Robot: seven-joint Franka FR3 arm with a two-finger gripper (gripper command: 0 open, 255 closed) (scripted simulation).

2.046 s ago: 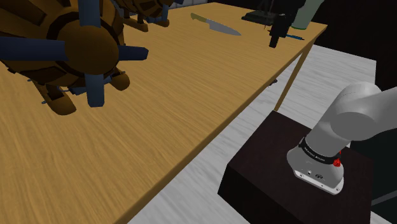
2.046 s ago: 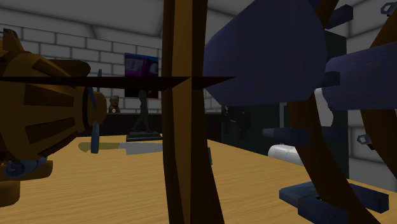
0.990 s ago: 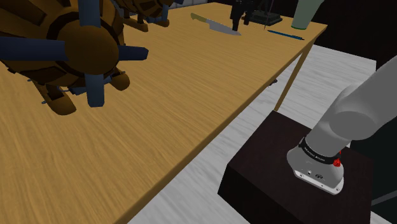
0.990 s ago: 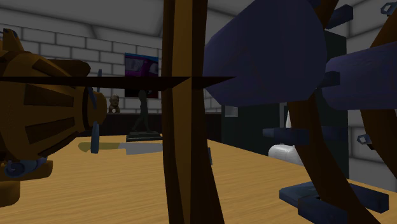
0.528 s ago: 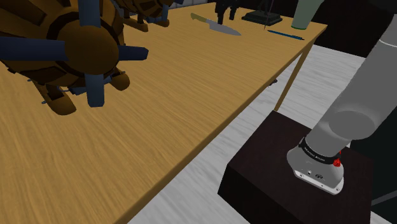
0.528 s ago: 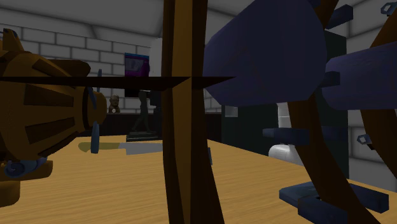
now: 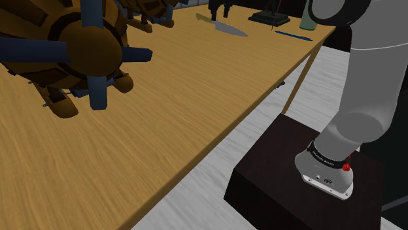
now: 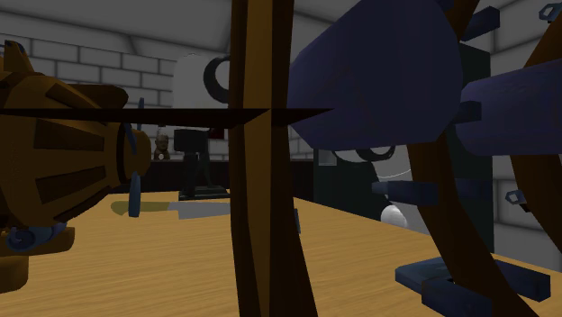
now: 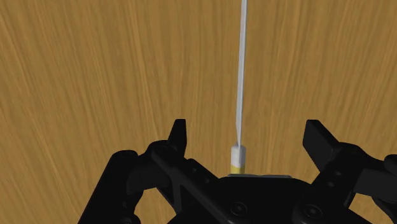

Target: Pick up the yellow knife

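The knife (image 7: 222,25) stands on its edge at the far end of the wooden table (image 7: 196,91), its dull yellow handle toward the shoulder view's left and its grey blade toward the right. My black gripper (image 7: 219,9) hangs just above it, near where handle meets blade. In the wrist view the gripper (image 9: 247,130) is open; the knife's thin blade (image 9: 241,70) and the yellow handle end run between the two fingers (image 9: 180,137), which do not touch it. In the second exterior view the knife (image 8: 185,209) rests beneath the gripper (image 8: 193,153).
Large brown-and-blue wheel-like models (image 7: 72,52) take up the table's left half and block much of the second exterior view. A blue pen (image 7: 292,34), a dark statue base (image 7: 269,16) and a grey-green vase (image 7: 314,13) stand by the far right corner. The dark stand (image 7: 301,183) sits beside the table.
The gripper has travelled toward the shoulder view's left along the table's far end, from beside the pen to above the knife. The grey arm has swung up into view on the right.
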